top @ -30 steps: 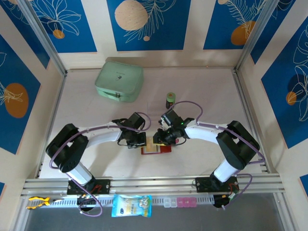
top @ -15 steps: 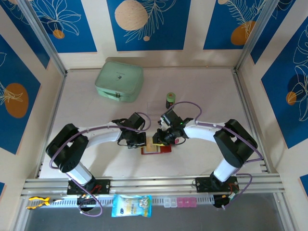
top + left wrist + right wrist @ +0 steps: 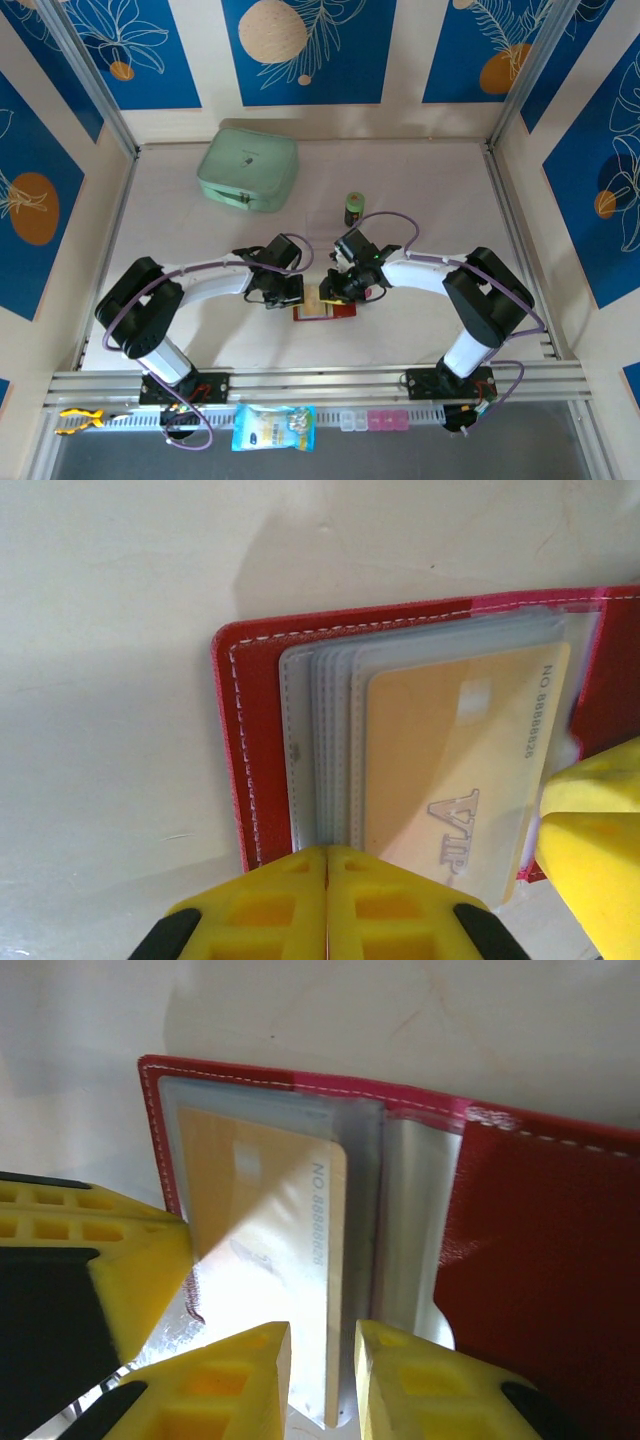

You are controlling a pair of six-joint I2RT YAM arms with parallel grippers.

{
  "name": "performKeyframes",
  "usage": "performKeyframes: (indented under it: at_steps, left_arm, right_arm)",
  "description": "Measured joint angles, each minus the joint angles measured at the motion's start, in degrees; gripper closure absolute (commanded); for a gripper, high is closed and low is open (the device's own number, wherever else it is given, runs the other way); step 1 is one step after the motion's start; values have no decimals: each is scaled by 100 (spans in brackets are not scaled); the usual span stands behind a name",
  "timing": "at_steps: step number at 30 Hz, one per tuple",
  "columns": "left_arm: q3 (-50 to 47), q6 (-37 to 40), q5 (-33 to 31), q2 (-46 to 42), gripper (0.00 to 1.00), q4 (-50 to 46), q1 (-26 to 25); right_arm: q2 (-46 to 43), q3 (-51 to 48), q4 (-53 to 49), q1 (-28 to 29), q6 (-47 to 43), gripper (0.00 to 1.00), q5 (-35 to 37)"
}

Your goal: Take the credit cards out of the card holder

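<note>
We find the card holder [image 3: 325,311] lying open on the table [image 3: 430,190], near its front edge, midway between the two arms. The left gripper [image 3: 293,299] sits at the holder's left edge, and the right gripper [image 3: 335,291] over its rear edge. A credit card [image 3: 460,770] lies in the top sleeve of the stack of sleeves [image 3: 305,740] inside the holder. Behind the holder stands a can [image 3: 354,208]. A zip case [image 3: 248,170] lies far back on the left.

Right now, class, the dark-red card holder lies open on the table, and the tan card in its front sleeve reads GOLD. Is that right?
Not quite. The card holder does lie open on the table, but the tan card in its front sleeve reads VIP, not GOLD. The left wrist view shows the lettering.
</note>
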Motion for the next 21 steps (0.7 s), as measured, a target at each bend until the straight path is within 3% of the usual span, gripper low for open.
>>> performKeyframes:
  at_steps: [21]
  left_arm:
    - [166,63,94,48,93,-46,0]
  right_arm:
    - [-166,-2,59,0,46,74,-85]
